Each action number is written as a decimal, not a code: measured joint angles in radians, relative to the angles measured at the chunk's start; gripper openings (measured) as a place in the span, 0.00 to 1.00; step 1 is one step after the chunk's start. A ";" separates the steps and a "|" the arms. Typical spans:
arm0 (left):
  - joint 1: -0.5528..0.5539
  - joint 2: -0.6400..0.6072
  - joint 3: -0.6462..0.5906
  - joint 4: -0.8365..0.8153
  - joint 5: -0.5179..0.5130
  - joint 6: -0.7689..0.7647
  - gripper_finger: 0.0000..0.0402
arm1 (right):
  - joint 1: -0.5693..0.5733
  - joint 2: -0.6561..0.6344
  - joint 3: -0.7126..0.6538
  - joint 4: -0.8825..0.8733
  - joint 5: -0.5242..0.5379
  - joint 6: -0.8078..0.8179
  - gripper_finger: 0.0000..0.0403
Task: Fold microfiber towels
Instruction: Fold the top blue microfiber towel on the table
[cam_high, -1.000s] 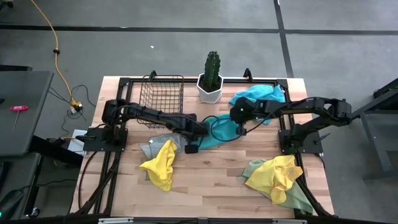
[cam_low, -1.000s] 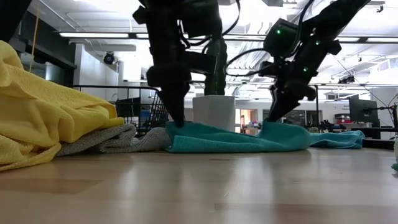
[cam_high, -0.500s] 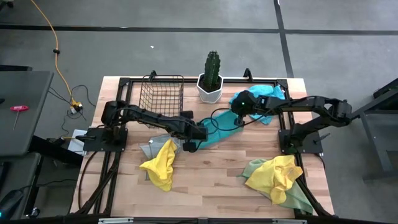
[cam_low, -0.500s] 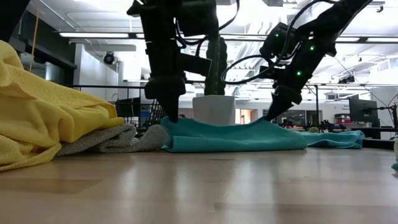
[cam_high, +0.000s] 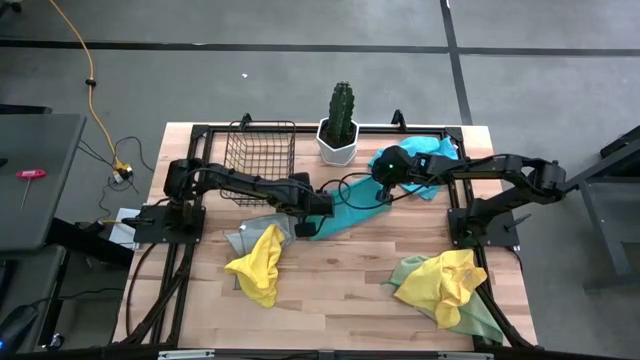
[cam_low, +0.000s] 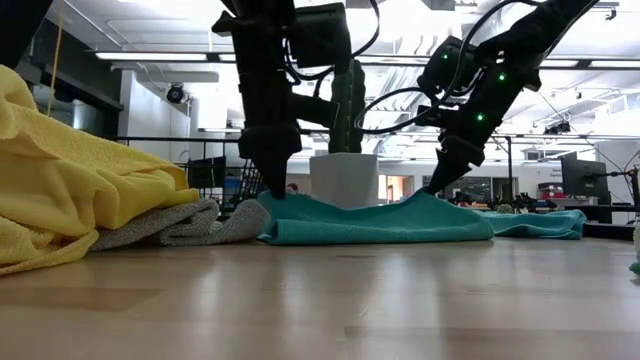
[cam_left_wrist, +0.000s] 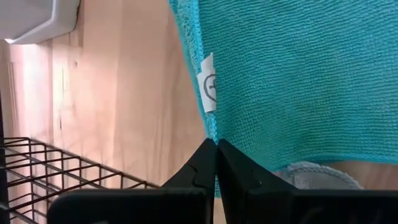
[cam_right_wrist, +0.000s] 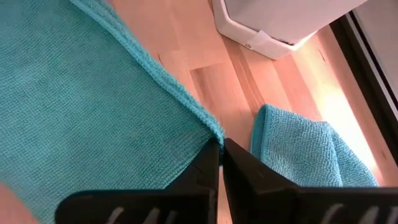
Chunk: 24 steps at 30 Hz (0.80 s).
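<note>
Pinched at opposite corners: turquoise towel (cam_high: 345, 216) stretched flat between left gripper (cam_high: 305, 228) and right gripper (cam_high: 386, 196), both clamped on its edge.

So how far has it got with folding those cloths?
Nothing looks finished. In hand: the left gripper and right gripper are each shut on a corner of the turquoise towel, lying doubled over on the table. Left: the yellow-and-grey heap, the yellow-and-green heap, and another turquoise cloth.
</note>
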 joint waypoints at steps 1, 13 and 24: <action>0.000 0.000 0.000 0.000 0.005 0.000 0.00 | 0.000 0.000 0.000 0.000 0.000 0.000 0.00; -0.003 0.000 0.000 -0.004 0.008 0.008 0.08 | 0.000 0.000 0.000 0.015 0.001 0.034 0.00; -0.002 0.000 0.000 -0.004 -0.047 0.072 0.23 | 0.000 0.000 -0.001 0.054 0.062 -0.016 0.37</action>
